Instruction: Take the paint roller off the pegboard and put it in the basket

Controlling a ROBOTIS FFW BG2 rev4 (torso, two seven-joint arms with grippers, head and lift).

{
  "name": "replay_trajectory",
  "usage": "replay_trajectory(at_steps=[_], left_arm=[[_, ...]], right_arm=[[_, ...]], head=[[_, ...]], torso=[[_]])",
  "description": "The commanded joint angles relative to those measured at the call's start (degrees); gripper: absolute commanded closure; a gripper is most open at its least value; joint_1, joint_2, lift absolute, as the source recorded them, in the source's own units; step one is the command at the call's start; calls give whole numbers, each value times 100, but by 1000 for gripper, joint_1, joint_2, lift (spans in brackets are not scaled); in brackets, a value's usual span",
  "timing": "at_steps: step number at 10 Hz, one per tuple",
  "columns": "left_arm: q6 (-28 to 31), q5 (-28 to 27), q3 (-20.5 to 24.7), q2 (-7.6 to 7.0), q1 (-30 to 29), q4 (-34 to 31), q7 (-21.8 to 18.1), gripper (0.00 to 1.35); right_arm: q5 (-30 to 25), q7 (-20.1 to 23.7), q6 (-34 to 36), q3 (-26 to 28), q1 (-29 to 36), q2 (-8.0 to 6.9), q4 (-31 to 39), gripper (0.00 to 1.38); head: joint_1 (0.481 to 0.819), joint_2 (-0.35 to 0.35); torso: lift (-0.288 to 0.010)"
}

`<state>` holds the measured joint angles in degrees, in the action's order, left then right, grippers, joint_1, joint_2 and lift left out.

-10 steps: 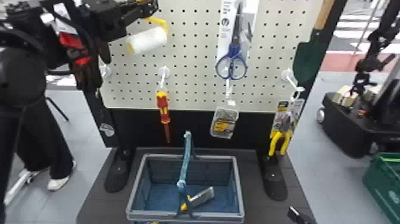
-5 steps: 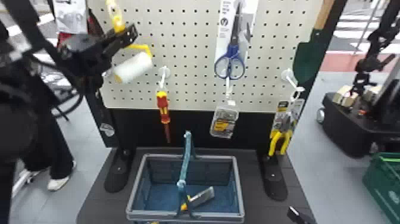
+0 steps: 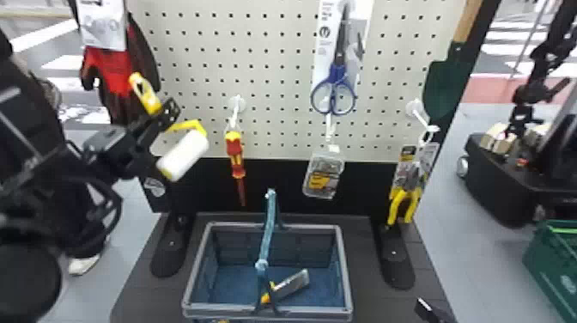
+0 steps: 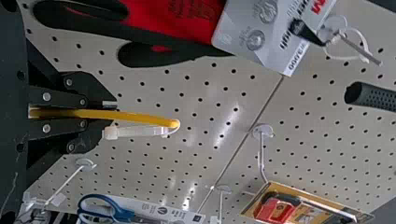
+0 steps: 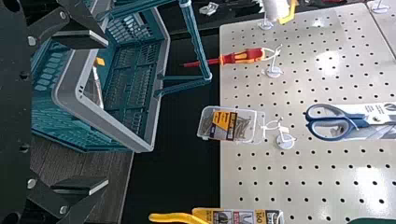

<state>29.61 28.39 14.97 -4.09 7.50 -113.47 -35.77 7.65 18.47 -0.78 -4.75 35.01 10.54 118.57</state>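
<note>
At the left of the head view my left gripper (image 3: 168,112) holds the paint roller, whose white sleeve (image 3: 183,155) hangs tilted in front of the pegboard (image 3: 274,86). Its yellow handle sticks up above the fingers. In the left wrist view the left gripper (image 4: 100,112) is shut on the yellow handle (image 4: 144,118), with a clear tie looped at its end. The grey-blue basket (image 3: 345,275) stands below, a tool with a yellow handle inside. My right gripper (image 3: 423,303) is low at the front right; in the right wrist view the right gripper (image 5: 103,112) is open, beside the basket (image 5: 116,126).
A screwdriver (image 3: 235,156), scissors (image 3: 332,96), a clear box (image 3: 323,174) and yellow-handled pliers (image 3: 403,204) hang on the board. The basket's handle (image 3: 268,232) stands upright over its middle. Gloves (image 3: 112,68) hang at the upper left.
My left gripper has come down and a little to the left with the paint roller, which has become more tilted. The right arm looks unmoved.
</note>
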Motion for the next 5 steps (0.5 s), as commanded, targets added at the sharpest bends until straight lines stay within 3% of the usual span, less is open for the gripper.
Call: replay_trajectory(at_steps=[1, 4, 5], left_arm=[[176, 62, 164, 198, -434, -52, 9, 1219], [106, 79, 147, 424, -938, 131, 123, 1219], [53, 176, 50, 424, -1012, 342, 123, 1219]], right_arm=[[0, -2, -1, 0, 9, 1, 5, 251], [0, 7, -1, 0, 9, -8, 5, 251], [0, -2, -1, 0, 9, 1, 5, 251]], head=[[549, 0], [549, 0], [549, 0]], torso=[[-100], [-100], [-100]])
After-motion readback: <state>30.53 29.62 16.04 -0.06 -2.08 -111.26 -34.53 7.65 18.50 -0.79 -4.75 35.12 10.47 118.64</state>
